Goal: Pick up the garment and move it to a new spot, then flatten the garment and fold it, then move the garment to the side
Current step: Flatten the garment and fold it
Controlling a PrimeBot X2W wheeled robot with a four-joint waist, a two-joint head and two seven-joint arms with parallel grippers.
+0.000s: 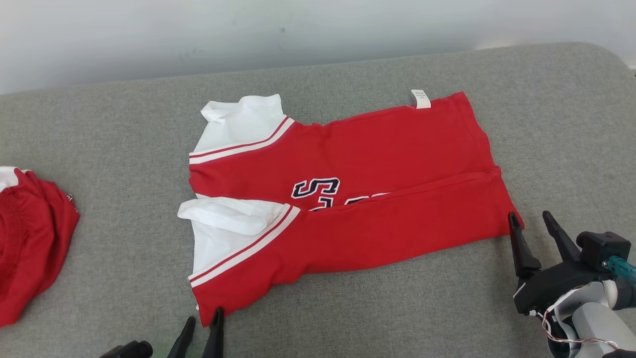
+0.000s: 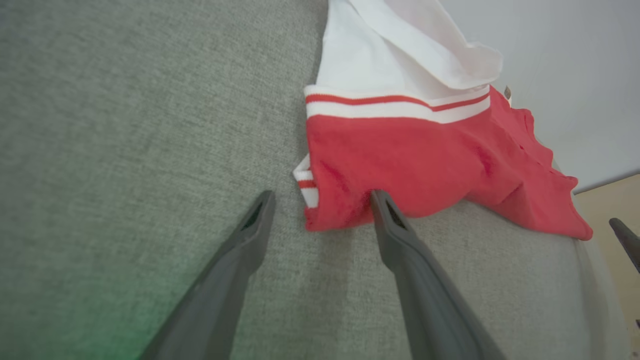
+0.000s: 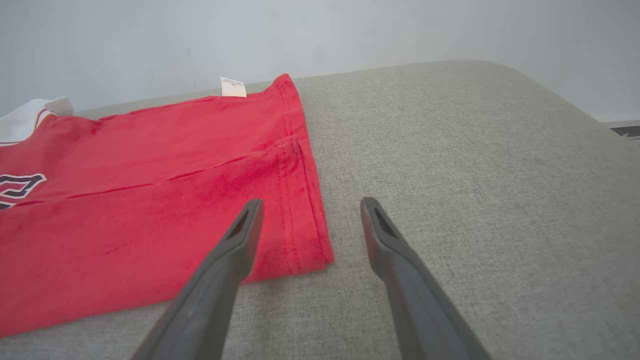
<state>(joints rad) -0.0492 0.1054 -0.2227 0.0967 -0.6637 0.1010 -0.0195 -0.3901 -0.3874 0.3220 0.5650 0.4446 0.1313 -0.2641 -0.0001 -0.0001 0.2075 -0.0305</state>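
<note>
The garment (image 1: 357, 199) is a red jersey with white sleeves and dark lettering. It lies on the grey cushion, its near long side folded over the front. In the left wrist view its red shoulder corner (image 2: 400, 160) lies just ahead of my left gripper (image 2: 322, 197), which stands open with one fingertip at the cloth's edge. The left gripper (image 1: 203, 318) sits at the bottom edge below that corner. My right gripper (image 1: 529, 216) is open at the hem's near corner. In the right wrist view the garment (image 3: 150, 200) spreads left, and the right gripper (image 3: 309, 204) straddles that corner, holding nothing.
A second red and white garment (image 1: 30, 243) lies bunched at the cushion's left edge. The grey cushion (image 1: 546, 124) extends to the right of the jersey. A pale wall runs behind the cushion.
</note>
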